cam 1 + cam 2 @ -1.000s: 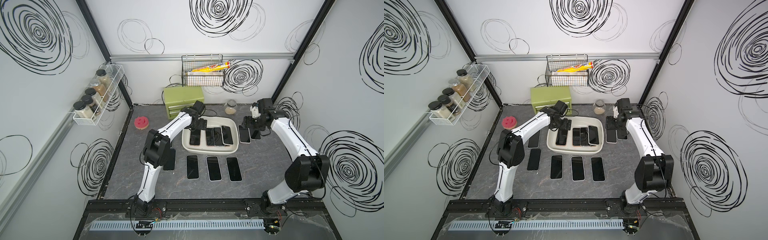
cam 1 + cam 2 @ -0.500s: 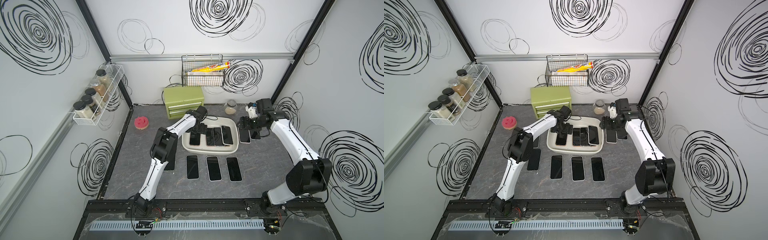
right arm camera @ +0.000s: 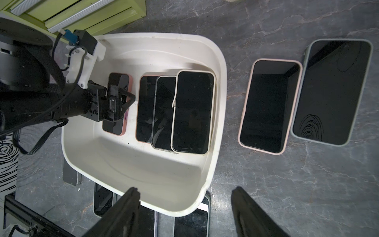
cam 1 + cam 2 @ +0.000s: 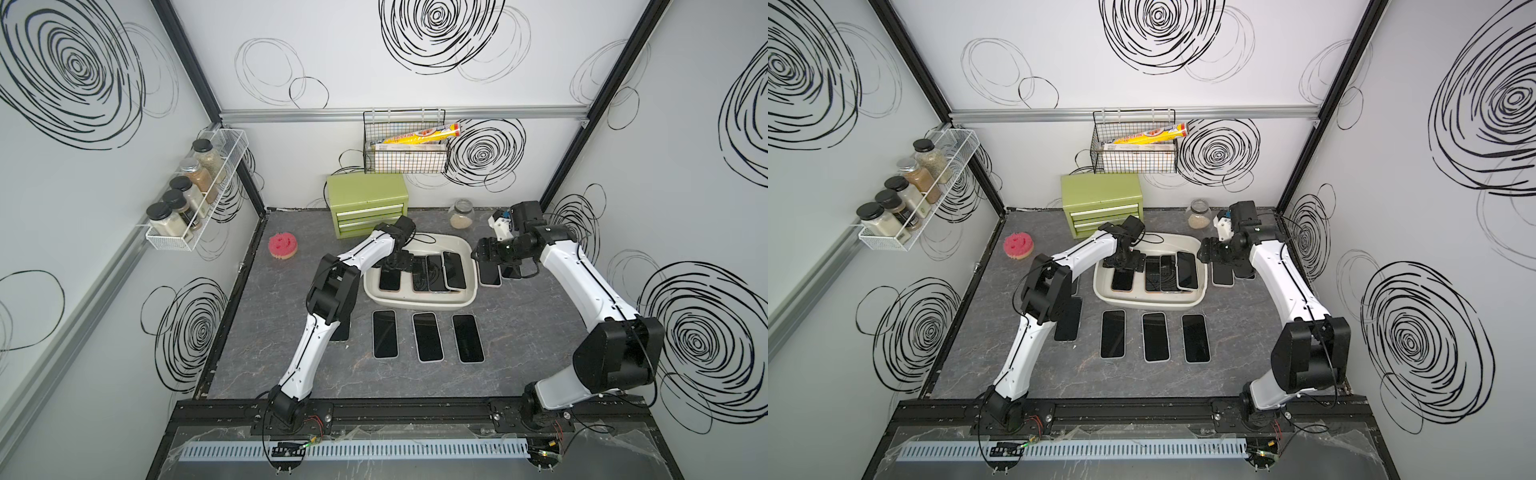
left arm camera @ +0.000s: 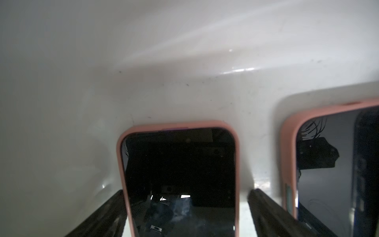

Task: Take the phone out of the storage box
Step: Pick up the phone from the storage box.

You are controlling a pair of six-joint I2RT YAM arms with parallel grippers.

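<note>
I judge the job well along but unfinished. Left of centre in a top view, a dark flat phone [image 4: 1067, 320] lies on the desk, half under my left arm. The left gripper [image 5: 185, 192] is down inside the shallow white plastic storage box [image 4: 419, 302]. Its jaws are spread to either side of the pink-cased, black-screened phone [image 5: 178, 164] and are not yet pinching it. That phone lies flat on the box floor at its left end, and three overlapping phones [image 4: 436, 274] fill the right end. Below the box, a row of three dark phones [image 4: 427, 336] is already out. Just right of the box lie a pale-pink-cased phone [image 3: 269, 106] and a grey-green-cased phone [image 3: 332, 92]. The right gripper [image 3: 185, 189] hovers spread and empty by the box's right rim.

The dark grey marble-patterned desk [image 4: 532, 332] also carries a round pink sponge [image 4: 283, 246], a green metal drawer chest [image 4: 365, 203] and a small glass jar [image 4: 461, 214]. The white walls bear black scribbled spirals. A white wire spice rack [image 4: 187, 199] hangs upper left and a black wire basket [image 4: 405, 153] upper centre.
</note>
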